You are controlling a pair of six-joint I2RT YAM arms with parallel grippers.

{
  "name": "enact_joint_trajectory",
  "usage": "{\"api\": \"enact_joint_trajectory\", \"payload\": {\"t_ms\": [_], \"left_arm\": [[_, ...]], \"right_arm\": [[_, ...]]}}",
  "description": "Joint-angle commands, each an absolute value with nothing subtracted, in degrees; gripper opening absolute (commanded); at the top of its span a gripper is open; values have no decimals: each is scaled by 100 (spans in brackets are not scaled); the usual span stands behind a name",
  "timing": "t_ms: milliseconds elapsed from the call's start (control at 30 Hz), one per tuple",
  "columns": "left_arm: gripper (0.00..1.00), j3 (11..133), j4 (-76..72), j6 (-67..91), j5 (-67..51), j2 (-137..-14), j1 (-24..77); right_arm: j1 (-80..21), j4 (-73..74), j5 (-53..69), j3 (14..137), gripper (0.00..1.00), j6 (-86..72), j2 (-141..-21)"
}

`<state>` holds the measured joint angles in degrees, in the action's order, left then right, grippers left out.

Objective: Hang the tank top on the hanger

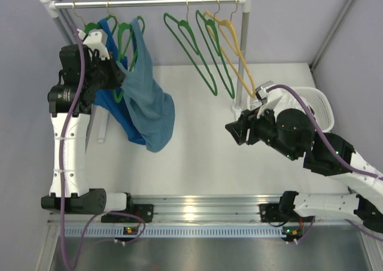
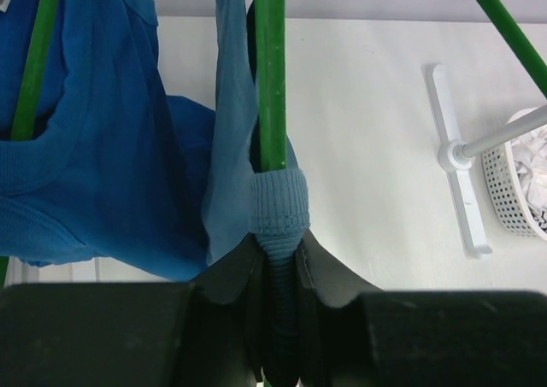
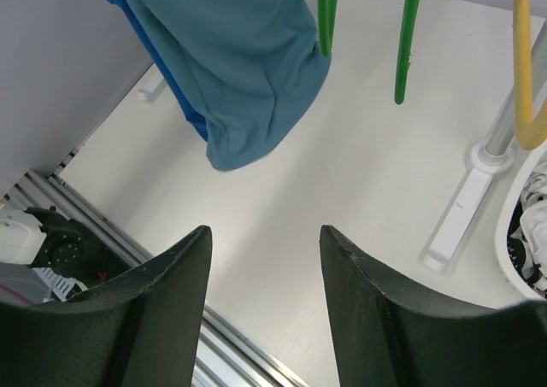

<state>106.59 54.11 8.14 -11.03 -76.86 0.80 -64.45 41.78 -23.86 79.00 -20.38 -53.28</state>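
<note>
Four thin green hangers [image 2: 272, 79], one yellow hanger [image 3: 523, 62]. Dusty-teal cloth tank top [image 1: 149, 109] dangles lengthwise below left gripper [image 2: 278, 252] pinching its strap; right gripper [image 3: 265, 246] gapes halfway, empty.

I can read nothing here. The black motor housing [image 1: 66, 95] on my left arm [image 1: 67, 145], at about nine o'clock in the top view, carries a short line of pale print, but it is too small to make out. In my left wrist view a white tag [image 2: 4, 0] lies on the royal-blue tank top [image 2: 94, 131] at ten o'clock. The picture's edge cuts it off and its dark marks are illegible.
</note>
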Motion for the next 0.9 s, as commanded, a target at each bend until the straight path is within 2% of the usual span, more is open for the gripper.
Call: {"api": "enact_joint_trajectory", "payload": {"t_ms": [0,67,167,333,533,667,867], "left_arm": [[21,10757,4974,826,-1063,-7374,53],[25,10828,5001,817,-1055,-7357,44],[39,10960,5045,800,-1020,-7321,53],[50,11057,5071,791,-1020,-7181,44],[55,10995,4879,984,-1581,-6856,44],[57,10741,4764,1248,-2572,-6619,44],[57,9443,4274,1889,-3769,-6005,79]], "right_arm": [[-6486,4034,-2355,7875,54,-2065,-5291],[-6486,4025,-2347,7866,56,-2074,-5300],[-6495,4017,-2347,7822,59,-2083,-5300],[-6486,3999,-2347,7752,64,-2118,-5282],[-6486,3911,-2355,7577,69,-2153,-5238],[-6486,3815,-2347,7401,72,-2206,-5195],[-6486,3604,-2469,6839,74,-2346,-4931]]}}
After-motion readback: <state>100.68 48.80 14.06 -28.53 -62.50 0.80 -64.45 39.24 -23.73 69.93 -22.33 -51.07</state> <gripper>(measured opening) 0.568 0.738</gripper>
